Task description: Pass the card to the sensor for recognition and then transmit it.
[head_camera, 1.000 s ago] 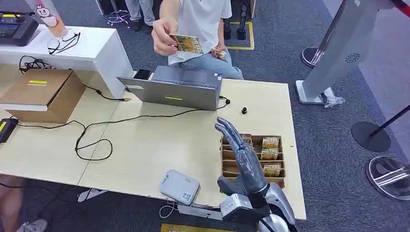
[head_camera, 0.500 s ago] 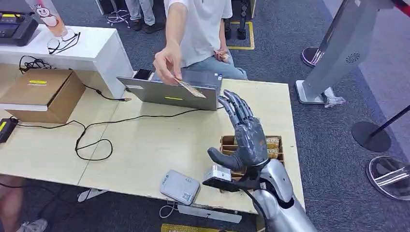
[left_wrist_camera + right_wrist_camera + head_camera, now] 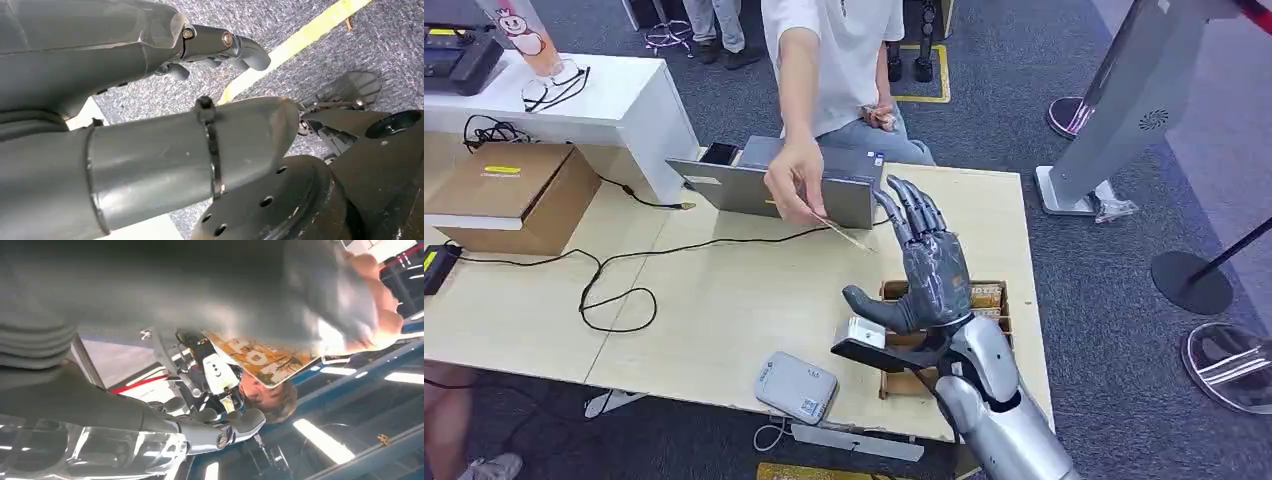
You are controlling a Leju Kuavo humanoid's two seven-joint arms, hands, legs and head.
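Grey carpet surrounds the counter; the right hand is raised, spread and holding nothing, and a person's hand offers the card just short of its fingers. Right wrist view: card below the thumb; closing early could drop it. Left hand hangs empty.

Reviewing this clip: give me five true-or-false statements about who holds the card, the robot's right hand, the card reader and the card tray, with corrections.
1. A person's hand holds the card out toward the robot. True.
2. The right hand already grips the card. False: its fingers are spread and hold nothing; the card is in the person's hand.
3. The grey card reader lies near the table's front edge. True.
4. The wooden card tray sits on the cardboard box. False: it rests on the table, under the robot's right hand.
5. The laptop lies flat and closed. False: it stands open, its screen toward the person.
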